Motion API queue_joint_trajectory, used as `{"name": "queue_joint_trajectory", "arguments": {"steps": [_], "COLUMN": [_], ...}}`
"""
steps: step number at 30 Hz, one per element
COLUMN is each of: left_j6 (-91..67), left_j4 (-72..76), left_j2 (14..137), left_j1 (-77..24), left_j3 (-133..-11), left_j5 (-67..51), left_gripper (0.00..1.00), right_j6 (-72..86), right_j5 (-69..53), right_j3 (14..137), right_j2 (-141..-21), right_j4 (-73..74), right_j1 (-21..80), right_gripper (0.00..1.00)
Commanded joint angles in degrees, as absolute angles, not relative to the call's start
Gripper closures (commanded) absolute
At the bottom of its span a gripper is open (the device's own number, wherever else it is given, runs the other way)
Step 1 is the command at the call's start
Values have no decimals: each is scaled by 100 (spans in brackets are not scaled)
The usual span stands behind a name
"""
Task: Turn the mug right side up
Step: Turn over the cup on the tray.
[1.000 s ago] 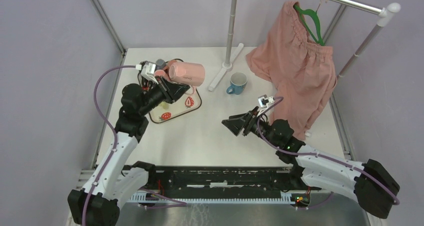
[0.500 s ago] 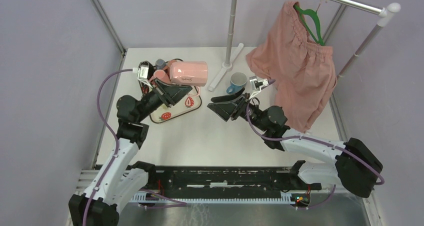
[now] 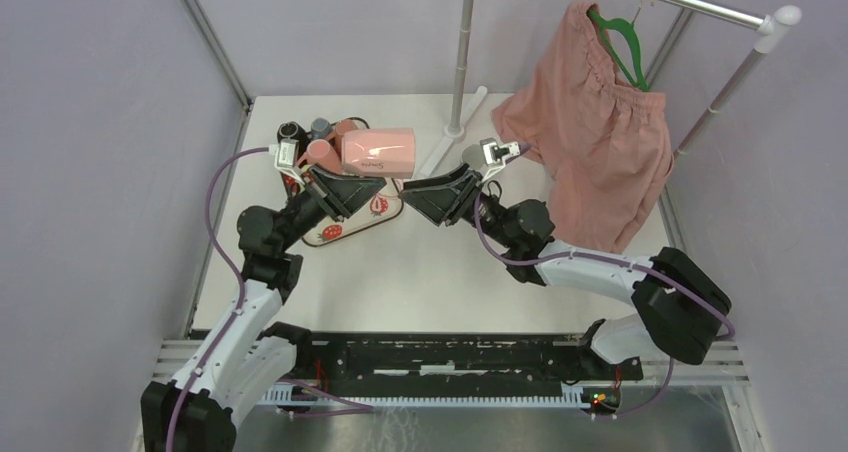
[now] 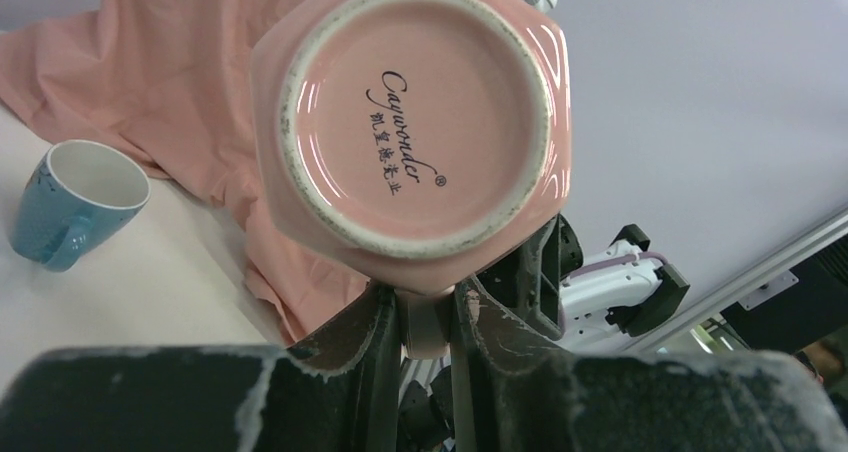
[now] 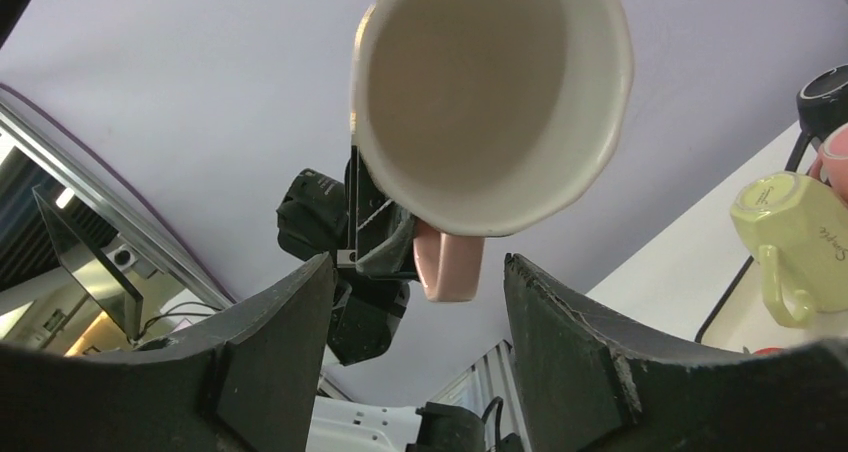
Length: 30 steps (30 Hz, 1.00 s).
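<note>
A pink mug point(image 3: 378, 153) hangs on its side in the air above the tray, its base toward the left. In the left wrist view its base point(image 4: 415, 122) faces the camera. My left gripper point(image 4: 428, 317) is shut on the mug's handle from below. In the right wrist view the mug's open mouth point(image 5: 490, 92) faces me, with the handle point(image 5: 447, 267) pointing down. My right gripper point(image 3: 425, 197) is open just right of the mug, its jaws spread wide below the rim without touching it.
A strawberry-print tray point(image 3: 345, 227) at the back left holds other cups point(image 3: 320, 137), among them a yellow-green mug point(image 5: 795, 222). A blue mug point(image 4: 70, 207) stands upright near the rack pole point(image 3: 462, 52). Pink shorts point(image 3: 590, 142) hang on the right.
My right gripper has swung up and left from mid-table to the mug's open end. The left arm has raised the mug slightly and turned it.
</note>
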<state>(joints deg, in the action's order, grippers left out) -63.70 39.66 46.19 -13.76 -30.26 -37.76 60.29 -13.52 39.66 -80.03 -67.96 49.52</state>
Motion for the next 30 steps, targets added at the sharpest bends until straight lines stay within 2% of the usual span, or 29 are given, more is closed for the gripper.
{"name": "queue_joint_trajectory", "arguments": {"steps": [1, 6, 9, 19, 30], "left_j6": [-6664, -6658, -6650, -6629, -6605], "left_j4": [4996, 5003, 5001, 5030, 5055], "left_j2": [4509, 4461, 4418, 4377, 4320], "left_j1": [-1415, -1430, -1433, -1441, -1468], "left_j3": [-3154, -3117, -3047, -2981, -2925], "left_j5": [-3771, -3794, -3795, -3829, -3906], "left_gripper": [98, 98, 98, 98, 98], "right_j6": [6365, 6632, 6705, 6738, 6811], "right_j5": [-1454, -1481, -1500, -1447, -1392], "right_j3": [4248, 4465, 4610, 4781, 4826], "right_j2": [-8205, -8496, -8622, -8738, -8845], "right_j4": [-7471, -7783, -7893, -7911, -8028], "right_j1": [4987, 5007, 5018, 5077, 5071], "right_gripper": [32, 38, 45, 51, 70]}}
